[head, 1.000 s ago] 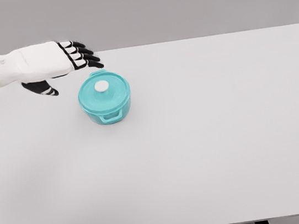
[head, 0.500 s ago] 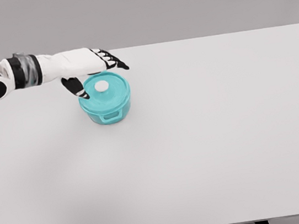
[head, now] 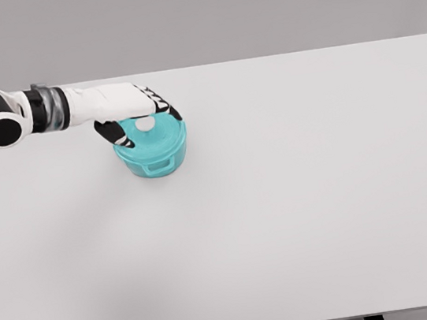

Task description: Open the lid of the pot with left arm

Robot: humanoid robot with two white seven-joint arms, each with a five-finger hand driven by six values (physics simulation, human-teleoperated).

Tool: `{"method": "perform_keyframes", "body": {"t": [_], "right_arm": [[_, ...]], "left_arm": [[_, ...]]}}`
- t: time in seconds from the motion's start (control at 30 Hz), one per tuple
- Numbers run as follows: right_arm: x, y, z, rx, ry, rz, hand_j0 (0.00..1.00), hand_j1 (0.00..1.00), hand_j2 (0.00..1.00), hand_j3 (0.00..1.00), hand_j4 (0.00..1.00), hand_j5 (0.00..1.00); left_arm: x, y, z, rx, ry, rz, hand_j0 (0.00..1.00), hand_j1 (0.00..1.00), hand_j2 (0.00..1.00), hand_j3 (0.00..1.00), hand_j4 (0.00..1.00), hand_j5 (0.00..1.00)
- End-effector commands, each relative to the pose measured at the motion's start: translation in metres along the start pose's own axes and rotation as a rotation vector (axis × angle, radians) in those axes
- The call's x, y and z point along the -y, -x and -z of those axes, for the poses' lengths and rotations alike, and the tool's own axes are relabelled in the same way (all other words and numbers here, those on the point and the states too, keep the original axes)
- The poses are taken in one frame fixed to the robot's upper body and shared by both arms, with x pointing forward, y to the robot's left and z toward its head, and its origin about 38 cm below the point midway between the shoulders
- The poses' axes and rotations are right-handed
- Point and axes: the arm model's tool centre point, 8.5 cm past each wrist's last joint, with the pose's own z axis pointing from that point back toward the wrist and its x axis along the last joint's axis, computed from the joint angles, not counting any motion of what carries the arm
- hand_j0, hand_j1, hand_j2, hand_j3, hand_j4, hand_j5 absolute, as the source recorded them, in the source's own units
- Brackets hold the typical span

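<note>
A teal pot with side handles stands on the white table, left of the middle and toward the far edge. Its teal lid is seated on it, with a white knob at the centre. My left hand reaches in from the left and hovers low over the lid. Its thumb lies left of the knob and its fingers arch over the far side. The knob shows between them, not gripped. The right arm is out of view.
The table's far edge runs just behind the pot. My left forearm stretches over the table's far left corner.
The left hand has moved right and down from beside the pot to over the lid. Its thumb and fingers now bracket the knob. The pot has not moved.
</note>
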Motion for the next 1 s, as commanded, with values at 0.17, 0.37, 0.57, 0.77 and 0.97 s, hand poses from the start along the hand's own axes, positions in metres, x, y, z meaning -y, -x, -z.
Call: {"method": "perform_keyframes", "body": {"t": [0.17,0.37,0.57,0.77,0.97], "right_arm": [[0.000,0.000,0.000,0.000,0.000,0.000,1.00,1.00,1.00,1.00,1.00,1.00],[0.000,0.000,0.000,0.000,0.000,0.000,1.00,1.00,1.00,1.00,1.00,1.00],[0.000,0.000,0.000,0.000,0.000,0.000,1.00,1.00,1.00,1.00,1.00,1.00],[0.000,0.000,0.000,0.000,0.000,0.000,1.00,1.00,1.00,1.00,1.00,1.00],[0.000,0.000,0.000,0.000,0.000,0.000,1.00,1.00,1.00,1.00,1.00,1.00]], "left_arm": [[0.000,0.001,0.000,-0.004,0.001,-0.001,0.76,0.76,0.76,0.76,0.76,0.76],[0.007,0.007,0.002,-0.018,0.021,-0.014,0.77,0.77,0.77,0.77,0.77,0.77],[0.008,0.009,0.006,-0.036,0.034,0.005,0.77,0.77,0.77,0.77,0.77,0.77],[0.008,0.016,0.012,-0.067,0.050,0.016,0.76,0.76,0.76,0.76,0.76,0.76],[0.008,0.017,0.016,-0.076,0.057,0.027,0.73,0.73,0.73,0.73,0.73,0.73]]}}
